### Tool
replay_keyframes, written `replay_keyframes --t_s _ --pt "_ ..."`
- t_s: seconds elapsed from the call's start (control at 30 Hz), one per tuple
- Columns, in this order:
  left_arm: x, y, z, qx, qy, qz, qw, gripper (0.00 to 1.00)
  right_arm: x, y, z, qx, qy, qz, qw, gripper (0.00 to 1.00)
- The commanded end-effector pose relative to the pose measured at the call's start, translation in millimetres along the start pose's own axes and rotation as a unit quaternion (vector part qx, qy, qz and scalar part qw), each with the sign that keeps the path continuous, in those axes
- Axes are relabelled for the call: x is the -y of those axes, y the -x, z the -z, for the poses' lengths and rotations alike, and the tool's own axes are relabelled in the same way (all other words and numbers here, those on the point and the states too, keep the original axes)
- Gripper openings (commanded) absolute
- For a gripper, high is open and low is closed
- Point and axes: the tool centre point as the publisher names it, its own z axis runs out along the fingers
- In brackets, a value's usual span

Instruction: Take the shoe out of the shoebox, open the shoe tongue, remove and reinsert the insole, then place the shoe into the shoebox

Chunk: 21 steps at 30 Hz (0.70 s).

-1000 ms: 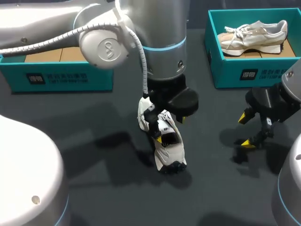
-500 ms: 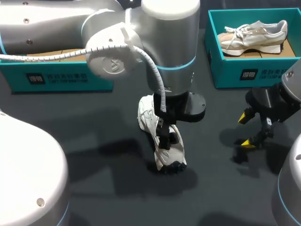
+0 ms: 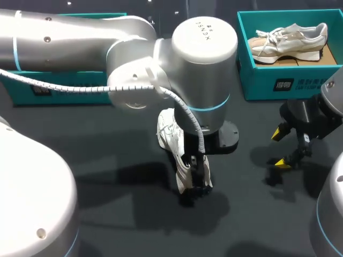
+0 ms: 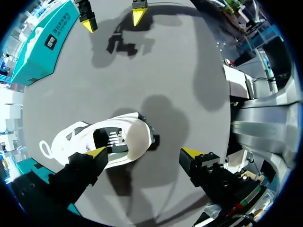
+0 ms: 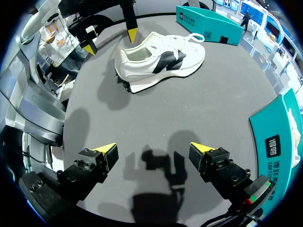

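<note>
White shoe (image 3: 170, 133) mid-table on dark table (image 3: 107, 160), sole down, outside boxes. Left pincer (image 4: 144, 152) directly above heel end, fingers spread wide, gripping nothing; one yellow tip over shoe's side by opening, other clear of heel. Right pincer (image 5: 152, 147) well apart over bare table, fingers apart, empty. Teal shoebox (image 3: 278, 80) far right holds beige shoe (image 3: 289, 37). Second teal box (image 3: 53, 97) far left, behind left arm.
</note>
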Motion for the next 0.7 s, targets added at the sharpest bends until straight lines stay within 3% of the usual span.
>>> replay_keyframes --t_s 0.03,0.4,0.7 --pt "7 -2.0 -16 0.002 0.002 0.013 1.000 1.00 0.1 -1.0 0 0.001 -0.001 0.000 1.000 1.00" --pt "21 -0.6 -45 0.011 0.013 0.052 0.998 1.00 0.1 -1.0 0 0.001 -0.001 0.000 1.000 1.00" --pt "18 -2.8 -55 0.017 0.015 0.069 0.997 1.00 0.1 -1.0 0 0.001 -0.001 0.000 1.000 1.00"
